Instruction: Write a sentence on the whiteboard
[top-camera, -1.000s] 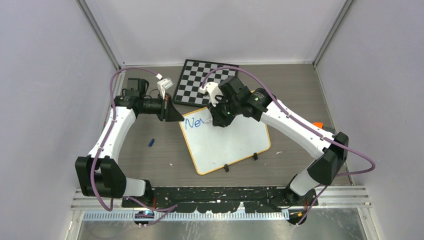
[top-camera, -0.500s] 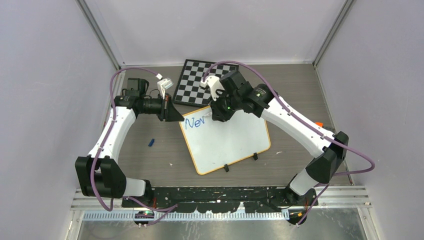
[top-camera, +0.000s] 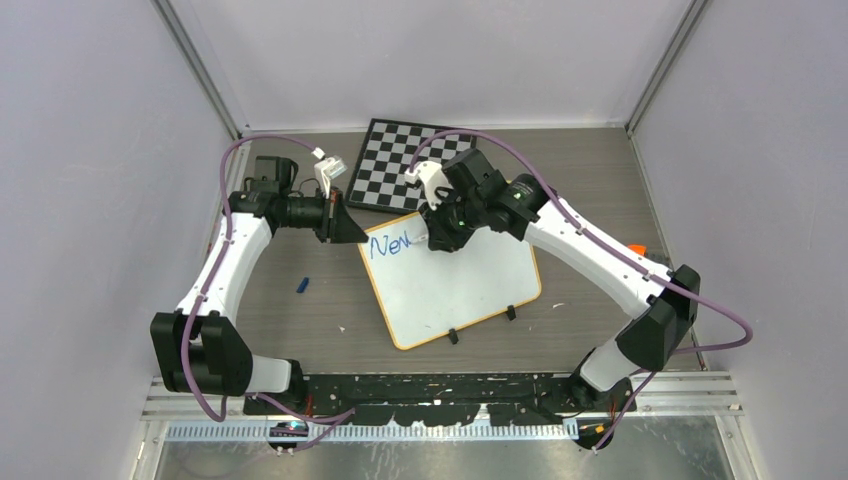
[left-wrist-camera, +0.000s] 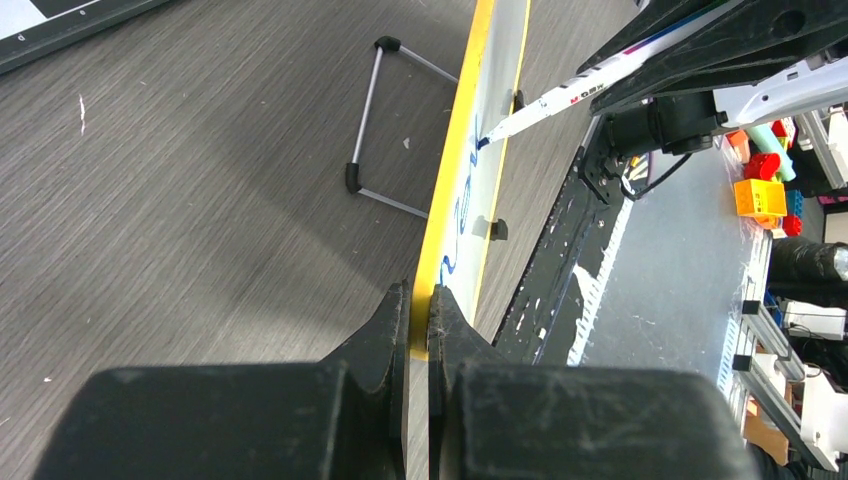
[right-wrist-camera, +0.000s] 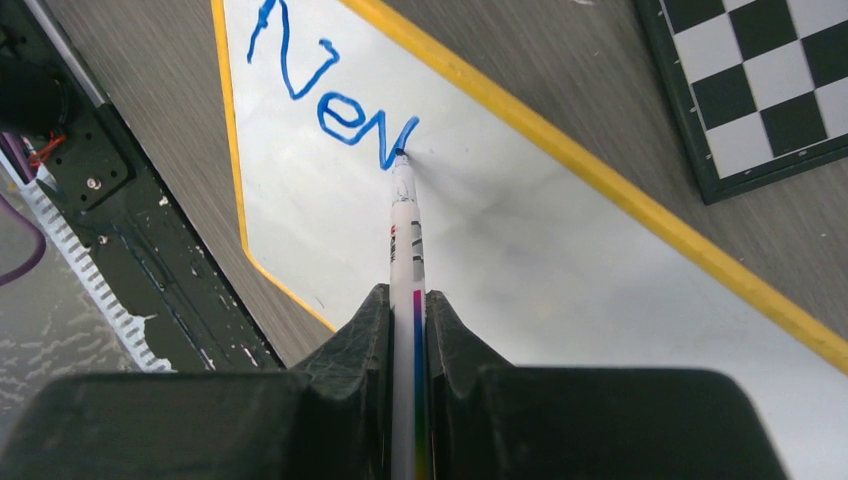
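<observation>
The whiteboard (top-camera: 455, 290), white with an orange-yellow rim, lies tilted on the table in the top view. My left gripper (top-camera: 350, 233) is shut on its rim at the far left corner; the left wrist view shows the jaws (left-wrist-camera: 420, 300) pinching the yellow edge (left-wrist-camera: 452, 160). My right gripper (top-camera: 433, 238) is shut on a white marker (right-wrist-camera: 406, 230). The marker's blue tip touches the board (right-wrist-camera: 560, 270) at the end of blue letters reading "Nen" (right-wrist-camera: 320, 90), with an upward stroke begun after them.
A black-and-white chessboard (top-camera: 400, 165) lies just beyond the whiteboard. A small blue cap (top-camera: 302, 285) rests on the table to the left. Two black clips (top-camera: 452, 336) sit on the board's near edge. A wire stand (left-wrist-camera: 375, 130) is behind the board.
The right gripper with the marker shifted toward the chessboard, then came back down. The blue writing has gained a stroke. The left arm has not moved.
</observation>
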